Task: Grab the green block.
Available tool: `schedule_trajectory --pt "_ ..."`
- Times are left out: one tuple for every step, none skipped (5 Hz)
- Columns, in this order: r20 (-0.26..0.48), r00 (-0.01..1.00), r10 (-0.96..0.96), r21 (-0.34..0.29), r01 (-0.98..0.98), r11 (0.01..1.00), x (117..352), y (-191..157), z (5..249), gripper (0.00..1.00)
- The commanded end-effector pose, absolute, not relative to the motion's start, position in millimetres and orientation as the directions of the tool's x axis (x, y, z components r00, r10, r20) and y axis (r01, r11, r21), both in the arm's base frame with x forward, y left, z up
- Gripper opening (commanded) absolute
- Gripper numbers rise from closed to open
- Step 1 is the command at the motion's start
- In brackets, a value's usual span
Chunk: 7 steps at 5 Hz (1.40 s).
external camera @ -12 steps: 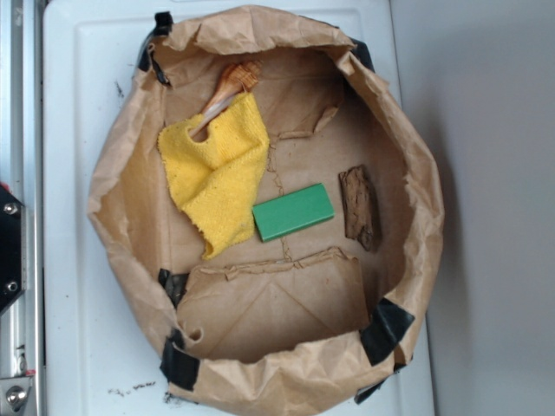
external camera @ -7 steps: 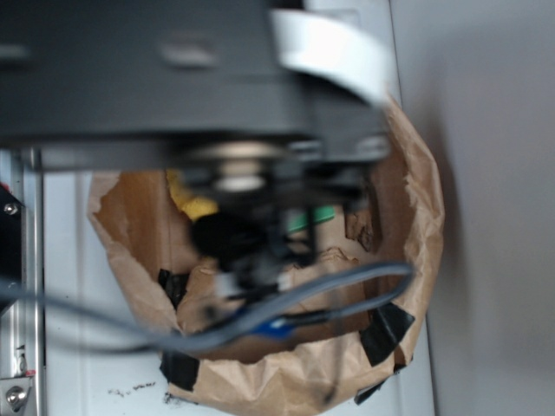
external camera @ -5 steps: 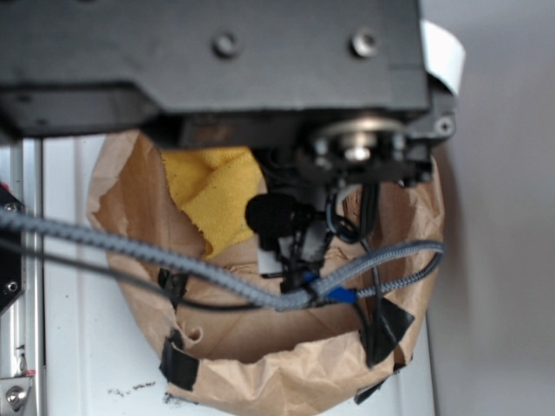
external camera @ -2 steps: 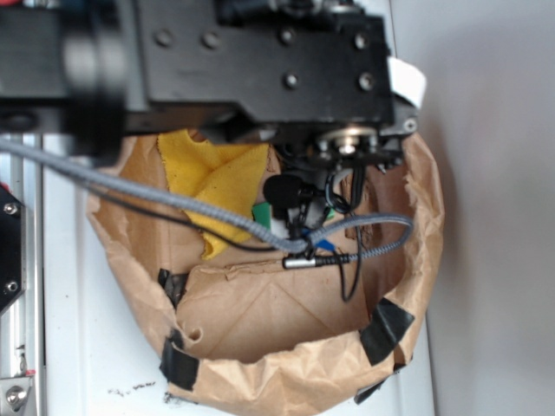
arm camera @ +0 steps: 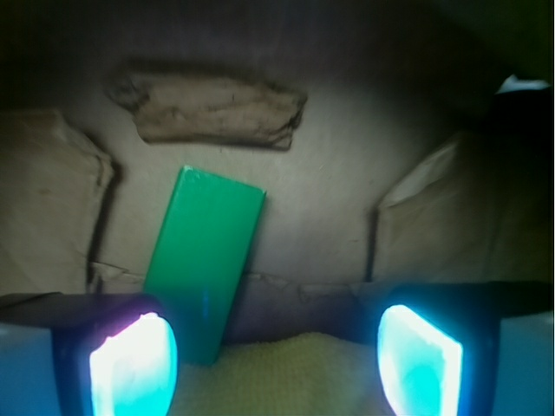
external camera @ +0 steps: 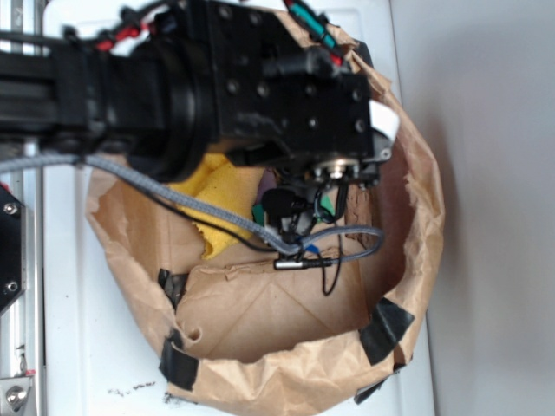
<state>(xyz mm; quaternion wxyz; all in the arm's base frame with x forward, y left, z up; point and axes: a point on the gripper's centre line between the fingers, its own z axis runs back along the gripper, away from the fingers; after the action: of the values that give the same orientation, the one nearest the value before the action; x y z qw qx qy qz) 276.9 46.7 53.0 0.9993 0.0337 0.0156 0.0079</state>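
The green block is a flat bright green slab lying on the brown paper floor of the bag; in the wrist view it sits ahead of my left finger, its near end beside that finger. In the exterior view only slivers of it show under the arm. My gripper is open and empty, its glowing fingers wide apart above the yellow cloth. In the exterior view the gripper hangs inside the bag, mostly hidden by the black arm.
A rough brown bark piece lies beyond the green block. The crumpled paper bag walls ring the work area. The yellow cloth lies left of the gripper. Grey and black cables dangle below the wrist.
The arm has swung in over the bag and dropped lower into it, shifting toward the bottom of the view. It now covers most of the green block and the bark piece.
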Motion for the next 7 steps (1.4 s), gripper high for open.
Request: schedule_trajectory --pt "-0.036 0.984 0.172 -0.01 -0.173 0.985 298.2 49.5 66.7 1.0" --pt "-0.069 0.966 0.248 -0.036 -0.251 0.967 309.8 45.9 73.1 1.0" --pt "-0.064 0.956 0.287 -0.03 -0.289 0.957 318.5 38.9 74.4 1.0" --pt "-0.054 0.955 0.292 0.005 -0.292 0.956 326.3 37.0 61.1 1.0" --pt "-0.06 0.959 0.277 0.041 -0.275 0.961 326.7 32.5 44.5 1.0" --pt "-0.085 0.964 0.251 0.087 -0.243 0.966 318.1 31.2 24.6 1.0" --pt "-0.115 0.968 0.223 0.103 -0.212 0.972 301.5 28.4 14.4 1.0"
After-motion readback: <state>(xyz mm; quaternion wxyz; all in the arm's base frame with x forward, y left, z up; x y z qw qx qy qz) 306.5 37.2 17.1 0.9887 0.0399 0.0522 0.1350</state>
